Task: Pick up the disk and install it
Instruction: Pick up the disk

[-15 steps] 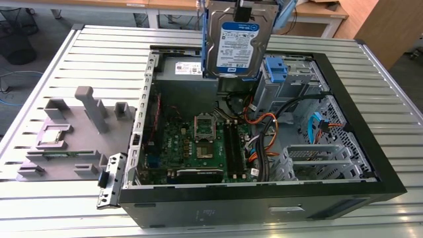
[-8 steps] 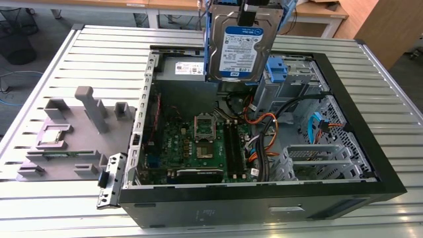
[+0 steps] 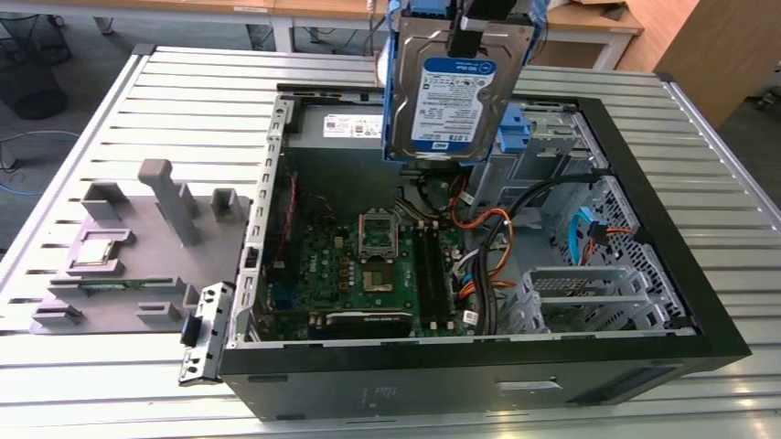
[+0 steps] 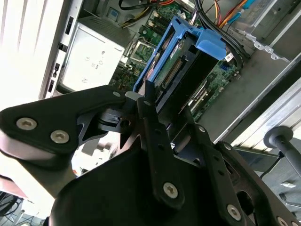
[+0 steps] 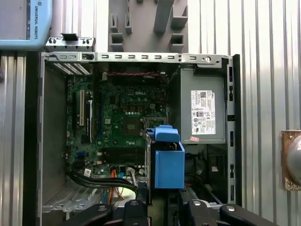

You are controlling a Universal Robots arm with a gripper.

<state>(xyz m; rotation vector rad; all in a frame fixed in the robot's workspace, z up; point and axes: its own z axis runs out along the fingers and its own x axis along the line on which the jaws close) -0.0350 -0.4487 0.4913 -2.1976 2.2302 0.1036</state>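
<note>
The disk (image 3: 452,96), a silver hard drive with a white-and-blue label in a bright blue frame, hangs upright in the air over the back of the open computer case (image 3: 665,302). My gripper (image 3: 470,23) is shut on its upper edge. In the second wrist view the black fingers (image 4: 149,110) clamp the disk (image 4: 186,56) edge-on, with the motherboard below it. In the first wrist view the disk's blue frame (image 5: 168,165) points down into the case, just beyond my gripper (image 5: 162,207).
Inside the case lie the motherboard (image 3: 366,256), a grey power supply (image 5: 202,113), black and orange cables (image 3: 488,247) and a metal drive cage (image 3: 586,283). A grey parts fixture (image 3: 123,247) sits on the slatted table at the exterior view's left.
</note>
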